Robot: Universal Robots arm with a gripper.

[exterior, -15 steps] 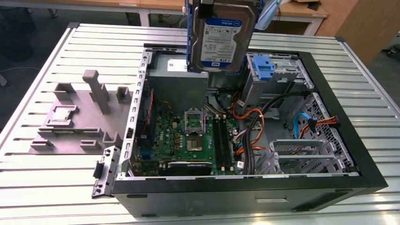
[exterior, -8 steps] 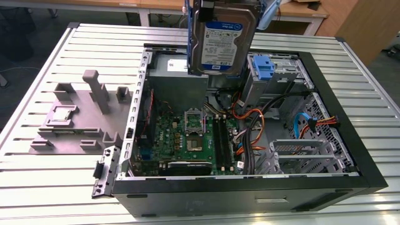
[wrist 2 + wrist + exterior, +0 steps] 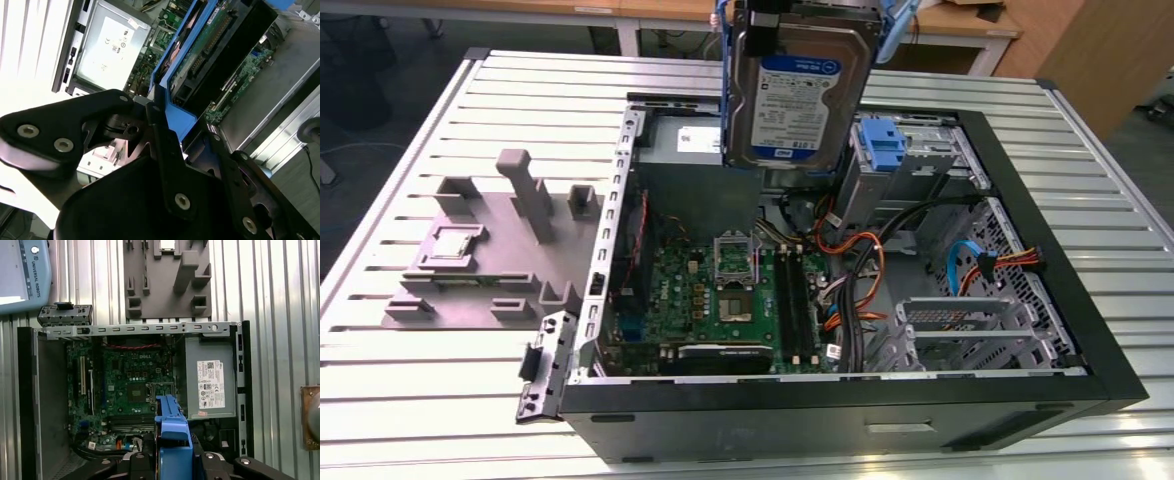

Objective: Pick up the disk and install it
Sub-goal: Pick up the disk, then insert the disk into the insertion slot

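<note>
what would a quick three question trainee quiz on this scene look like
1. True or false: the disk lies flat inside the computer case.
2. What is the gripper shut on? A) the disk B) a cable C) nothing
3. Fill in: in the exterior view, the grey fixture block sits on the table at the case's ____.
Key: 1 false, it hangs on edge above the open case; 2 A; 3 left.

The silver, blue-railed disk (image 3: 794,95) hangs upright, label showing, above the open case (image 3: 854,405).
</note>
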